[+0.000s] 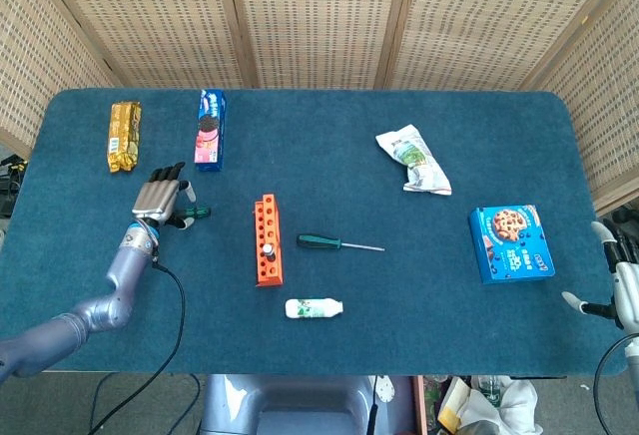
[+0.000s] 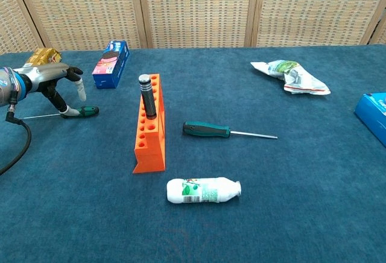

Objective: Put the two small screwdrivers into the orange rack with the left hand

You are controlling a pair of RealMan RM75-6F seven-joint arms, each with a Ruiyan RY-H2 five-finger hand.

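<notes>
A small green-handled screwdriver [image 1: 196, 213] [image 2: 85, 111] lies flat on the blue table, left of the orange rack [image 1: 268, 245] [image 2: 150, 136]. My left hand [image 1: 163, 197] [image 2: 53, 79] hovers over its shaft end with fingers spread, and the thumb tip touches the handle's end. The screwdriver rests on the cloth, not lifted. A black-handled screwdriver [image 2: 147, 96] stands upright in the rack. A longer green screwdriver [image 1: 321, 242] [image 2: 208, 129] lies right of the rack. My right hand [image 1: 619, 280] hangs off the table's right edge with fingers apart, holding nothing.
A white bottle [image 1: 314, 307] [image 2: 204, 190] lies in front of the rack. A blue cookie pack [image 1: 210, 129] [image 2: 111, 64] and a gold packet [image 1: 124, 136] [image 2: 42, 56] sit behind the left hand. A crumpled bag [image 1: 414, 161] [image 2: 289, 76] and a blue box [image 1: 511, 243] [image 2: 374, 115] lie at the right.
</notes>
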